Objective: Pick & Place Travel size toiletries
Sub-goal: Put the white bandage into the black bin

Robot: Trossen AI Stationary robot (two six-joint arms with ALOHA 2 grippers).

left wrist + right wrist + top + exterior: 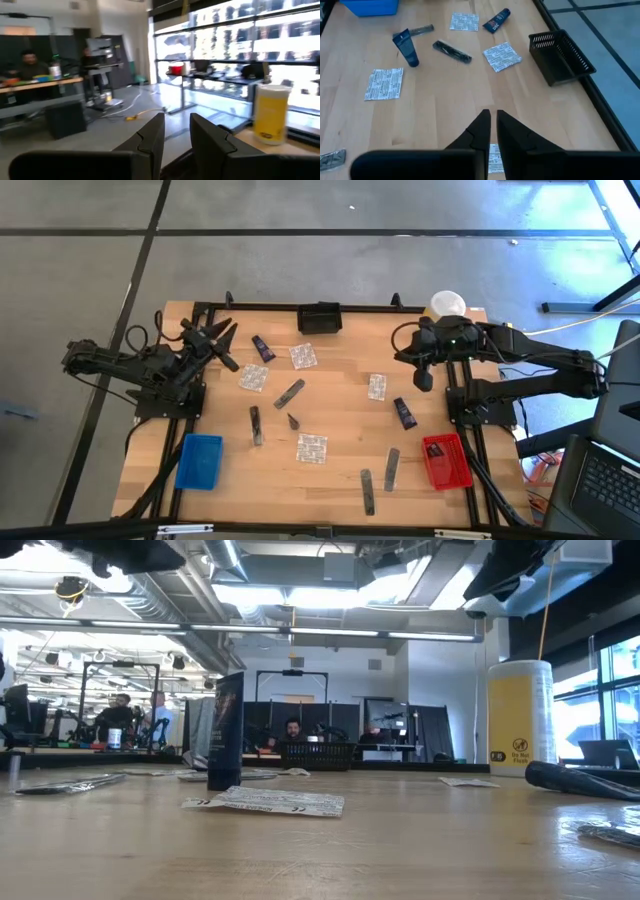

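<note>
Toiletries lie scattered on the wooden table: foil sachets (303,356) (253,378) (377,387) (312,448), dark tubes (263,348) (404,413) and grey sticks (289,393) (392,468). In the low view one tube (225,730) stands upright behind a flat sachet (270,803). My left gripper (215,338) is open, raised over the far left corner and pointing across the room (176,131). My right gripper (423,377) is shut and hovers above the table's right side; its wrist view (493,119) looks down on a sachet (502,55) and a stick (452,51).
A black basket (319,318) sits at the far edge, and a tall yellow container with a white cap (447,305) stands at the far right corner. A blue tray (199,461) lies near left, a red tray (446,461) near right. People sit at desks beyond the table.
</note>
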